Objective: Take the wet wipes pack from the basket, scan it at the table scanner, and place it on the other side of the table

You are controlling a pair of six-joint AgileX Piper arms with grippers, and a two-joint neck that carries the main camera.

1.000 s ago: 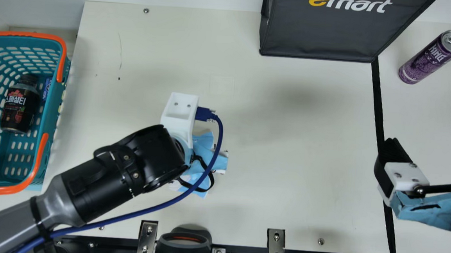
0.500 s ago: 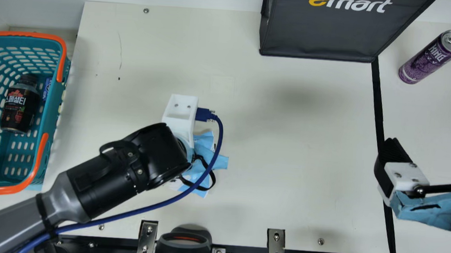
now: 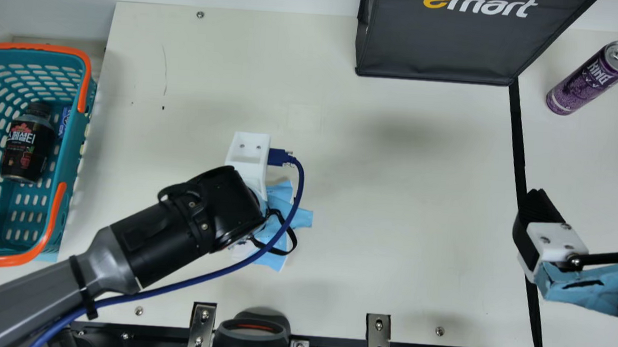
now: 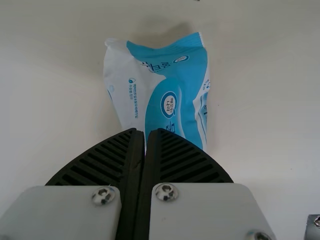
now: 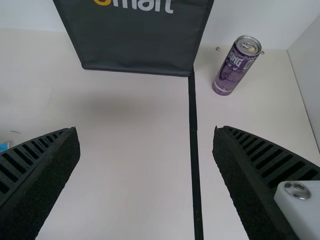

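The left tool (image 3: 302, 217) is closed on nothing above the wet wipes pack (image 4: 172, 97), over the left half of the counter (image 3: 390, 243), nearer the front edge than the back. The scanner (image 3: 250, 342) sits at that front edge. The basket (image 3: 62, 217), with a dark bottle (image 3: 29, 143) inside, stands by the left edge. The right tool (image 3: 591, 206) is spread wide by the right edge, gripping nothing.
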